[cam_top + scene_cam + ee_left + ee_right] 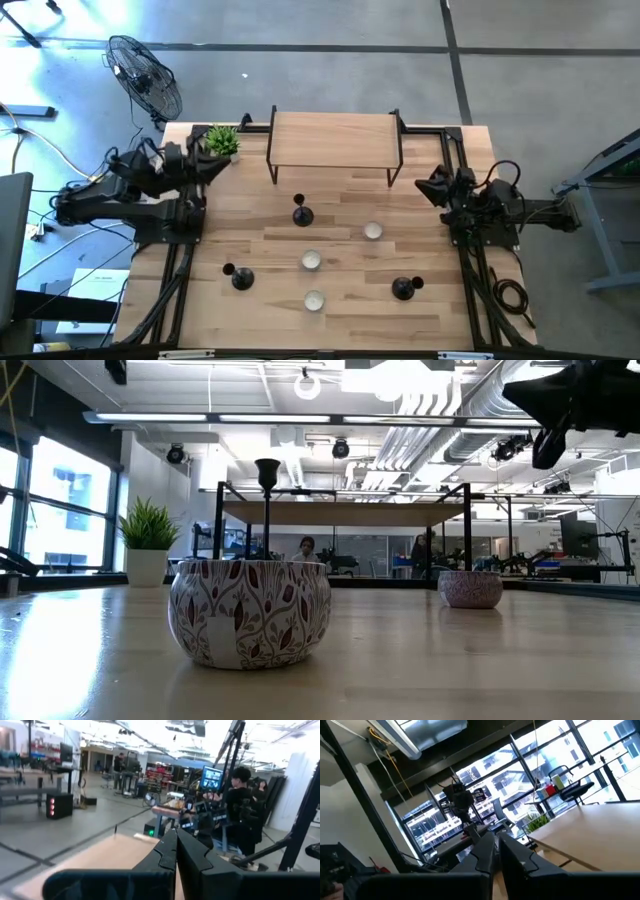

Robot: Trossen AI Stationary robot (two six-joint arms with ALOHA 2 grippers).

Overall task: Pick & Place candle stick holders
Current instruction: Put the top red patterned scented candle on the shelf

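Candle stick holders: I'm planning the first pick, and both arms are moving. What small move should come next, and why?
Probably swing the right gripper out toward the nearest holder and open it. All three black holders, including the middle one and the left one, stand untouched on the table. The left gripper is shut and moving by the plant, holding nothing.

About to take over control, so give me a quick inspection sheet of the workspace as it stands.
Surface: wooden table, small raised shelf at the back.
Job's things: three black candle stick holders; three tealight cups, all upright.
Clutter: potted plant.
Grippers: left gripper shut, empty; right gripper nearly shut, empty.
Cables: bundle at the right edge.
Surroundings: floor fan; person beyond.
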